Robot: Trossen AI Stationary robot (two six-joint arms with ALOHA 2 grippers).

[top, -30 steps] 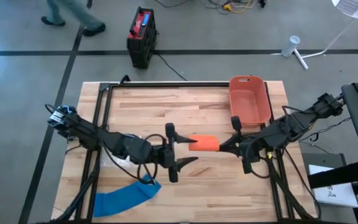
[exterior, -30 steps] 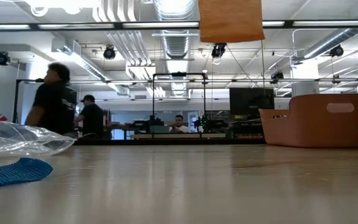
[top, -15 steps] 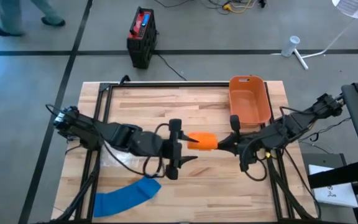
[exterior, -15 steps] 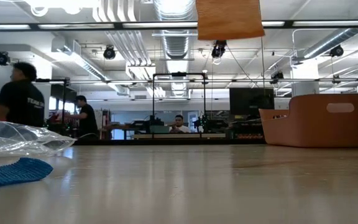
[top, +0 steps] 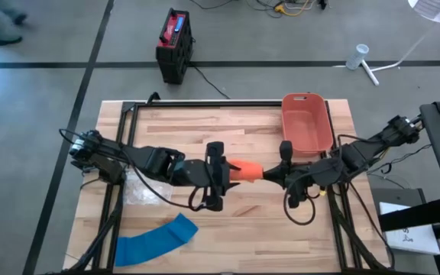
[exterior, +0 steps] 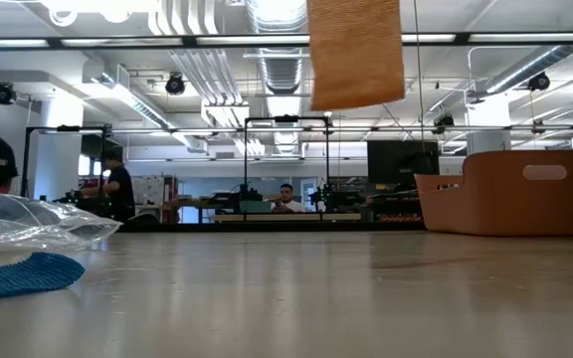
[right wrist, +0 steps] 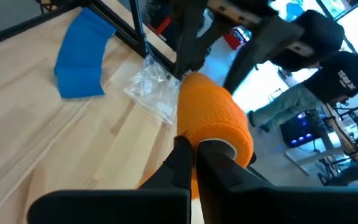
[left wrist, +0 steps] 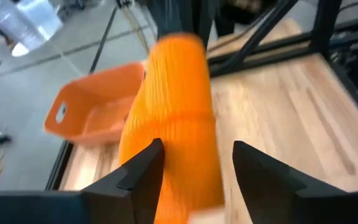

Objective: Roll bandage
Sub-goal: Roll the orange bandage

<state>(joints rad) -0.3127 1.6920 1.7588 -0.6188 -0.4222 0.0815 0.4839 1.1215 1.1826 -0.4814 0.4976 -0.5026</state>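
Since a second ago my left tool (top: 221,173) has closed in, its fingers now open astride the ribbed orange bandage roll (top: 245,170). My right tool (top: 270,174) pinches the roll's core above the plank worktop (top: 228,130).
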